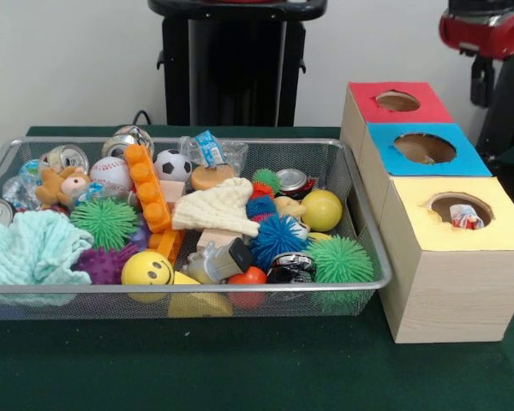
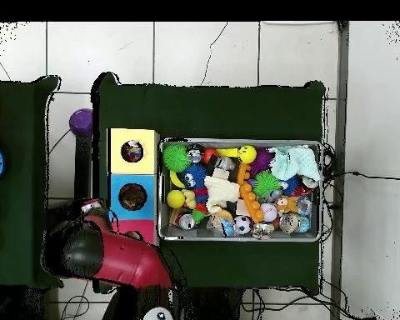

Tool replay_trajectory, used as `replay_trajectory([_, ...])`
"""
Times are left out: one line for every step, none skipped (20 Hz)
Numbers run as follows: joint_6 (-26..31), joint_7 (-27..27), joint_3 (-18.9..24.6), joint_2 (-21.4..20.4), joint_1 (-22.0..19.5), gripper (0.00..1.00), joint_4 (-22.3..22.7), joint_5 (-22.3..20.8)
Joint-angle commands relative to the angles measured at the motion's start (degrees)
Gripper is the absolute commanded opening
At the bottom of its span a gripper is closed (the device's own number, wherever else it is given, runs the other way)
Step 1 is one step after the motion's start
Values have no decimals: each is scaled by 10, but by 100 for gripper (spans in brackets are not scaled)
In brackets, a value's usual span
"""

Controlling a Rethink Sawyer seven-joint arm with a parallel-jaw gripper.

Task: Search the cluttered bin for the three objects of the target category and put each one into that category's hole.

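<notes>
Item: wide shallow silver wire-mesh bin (image 1: 360,282) with a metal rim, standing on a dark green table (image 1: 240,368) and filled with mixed toys. Contents, front view: cream knitted cloth (image 1: 216,208) lying near the middle; teal towel (image 1: 30,248) bunched at one end; orange plastic block strip (image 1: 147,195); green spiky rubber balls (image 1: 338,259); blue spiky ball (image 1: 277,240); yellow smiley ball (image 1: 146,268); plain yellow ball (image 1: 322,210); white baseball (image 1: 111,174); small football (image 1: 172,164); drink cans, one at (image 1: 64,157). No whitish dotted fabric piece can be made out among the clutter. Just beside the bin: a row of three pale wooden boxes, red-topped (image 1: 394,107), blue-topped (image 1: 424,152) and yellow-topped (image 1: 458,257), each with a round cut-out. Inside the hole in the yellow top (image 1: 461,209) a whitish piece with coloured blotches (image 1: 466,217) shows (how many pieces lie within cannot be told). Red and black robot arm (image 2: 112,257): drawn back off the table beside the red-topped box. Its end effector is shut, with nothing visible in it.
</notes>
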Motion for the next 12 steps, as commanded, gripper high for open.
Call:
replay_trajectory([77,126,-7,-42,27,0,11,12])
replay_trajectory([82,126,-12,-42,29,0,9,11])
replay_trajectory([84,128,-15,-40,32,0,6,12])
replay_trajectory([87,129,-18,-39,34,0,3,12])
replay_trajectory([86,130,-22,-35,38,0,-1,13])
replay_trajectory([89,133,-27,-33,40,0,-6,12])
replay_trajectory([89,137,-39,-23,50,0,-16,8])
replay_trajectory([89,141,-48,-17,57,0,-22,5])
replay_trajectory([80,140,-62,-12,65,0,-22,1])
replay_trajectory([83,138,-83,-8,75,0,-27,-10])
replay_trajectory([93,123,-127,-2,92,0,-35,-41])
replay_trajectory([87,112,-134,-4,91,0,-26,-46])
